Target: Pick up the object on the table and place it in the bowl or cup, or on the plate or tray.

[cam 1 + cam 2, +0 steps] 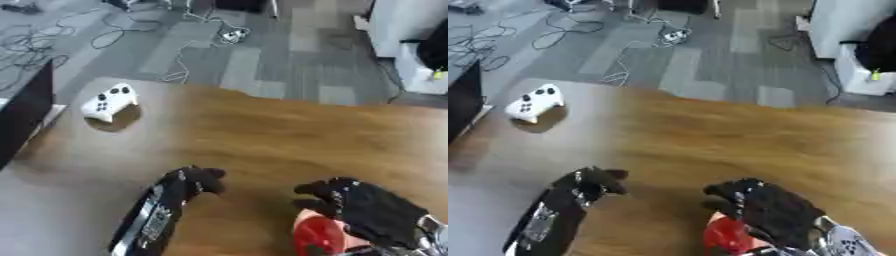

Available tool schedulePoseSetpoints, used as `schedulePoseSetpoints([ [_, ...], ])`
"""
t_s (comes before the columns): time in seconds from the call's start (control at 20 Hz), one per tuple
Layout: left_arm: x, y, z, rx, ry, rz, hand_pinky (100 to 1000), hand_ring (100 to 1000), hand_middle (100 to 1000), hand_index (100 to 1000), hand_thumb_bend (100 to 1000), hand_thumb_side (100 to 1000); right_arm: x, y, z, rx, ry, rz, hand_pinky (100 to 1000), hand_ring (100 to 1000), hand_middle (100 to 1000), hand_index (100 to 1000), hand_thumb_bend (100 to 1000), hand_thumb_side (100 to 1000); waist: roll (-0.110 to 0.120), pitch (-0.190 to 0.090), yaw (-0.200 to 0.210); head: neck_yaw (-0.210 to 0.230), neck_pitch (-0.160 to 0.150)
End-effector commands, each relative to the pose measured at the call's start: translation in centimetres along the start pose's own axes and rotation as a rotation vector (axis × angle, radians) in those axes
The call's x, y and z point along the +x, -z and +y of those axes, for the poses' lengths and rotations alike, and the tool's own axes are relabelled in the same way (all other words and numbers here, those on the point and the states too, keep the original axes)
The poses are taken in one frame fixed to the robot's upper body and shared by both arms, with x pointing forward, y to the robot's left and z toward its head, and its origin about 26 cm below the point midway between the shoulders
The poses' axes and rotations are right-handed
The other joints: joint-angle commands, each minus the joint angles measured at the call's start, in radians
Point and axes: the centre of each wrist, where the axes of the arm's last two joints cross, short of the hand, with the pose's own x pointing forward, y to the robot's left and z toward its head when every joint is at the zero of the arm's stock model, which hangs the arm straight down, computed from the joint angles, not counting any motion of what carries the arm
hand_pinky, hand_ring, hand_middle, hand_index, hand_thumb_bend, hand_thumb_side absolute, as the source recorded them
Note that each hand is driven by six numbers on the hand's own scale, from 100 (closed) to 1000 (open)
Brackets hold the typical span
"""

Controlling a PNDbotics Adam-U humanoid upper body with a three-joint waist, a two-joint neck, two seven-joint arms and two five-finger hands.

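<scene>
wooden table is filling the view | right hand is sitting at the near right edge, fingers held open beside a red round object on something pink | left hand is hovering near centre, fingers spread open, holding nothing | white game controller is lying far left, well apart from both

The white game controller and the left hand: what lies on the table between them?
Nothing: only bare wooden table separates the white game controller from the left hand, clearest in the left eye view.
</scene>
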Motion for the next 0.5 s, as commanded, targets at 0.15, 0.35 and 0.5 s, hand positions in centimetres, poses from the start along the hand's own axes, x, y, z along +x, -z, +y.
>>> schedulePoseSetpoints([
  [0.15, 0.3, 0.0, 0.4, 0.0, 0.014, -0.006, 685, 804, 572, 693, 217, 895, -0.9, -1.8, -1.9, -0.055, -0.048, 0.039, 753, 851, 908, 916, 370, 725, 0.004, -0.024, -0.003, 0.013, -0.012],
  [0.35, 0.3, -0.1, 0.4, 0.003, 0.016, -0.003, 686, 805, 573, 693, 217, 895, -1.3, -3.1, -2.4, -0.068, -0.059, 0.081, 750, 851, 908, 915, 369, 727, 0.004, -0.025, -0.007, 0.019, -0.014],
  [0.5, 0.3, -0.2, 0.5, 0.007, 0.019, -0.002, 686, 806, 573, 693, 218, 894, -1.4, -3.9, -2.5, -0.07, -0.062, 0.113, 749, 852, 908, 915, 365, 729, 0.005, -0.026, -0.01, 0.025, -0.016],
])
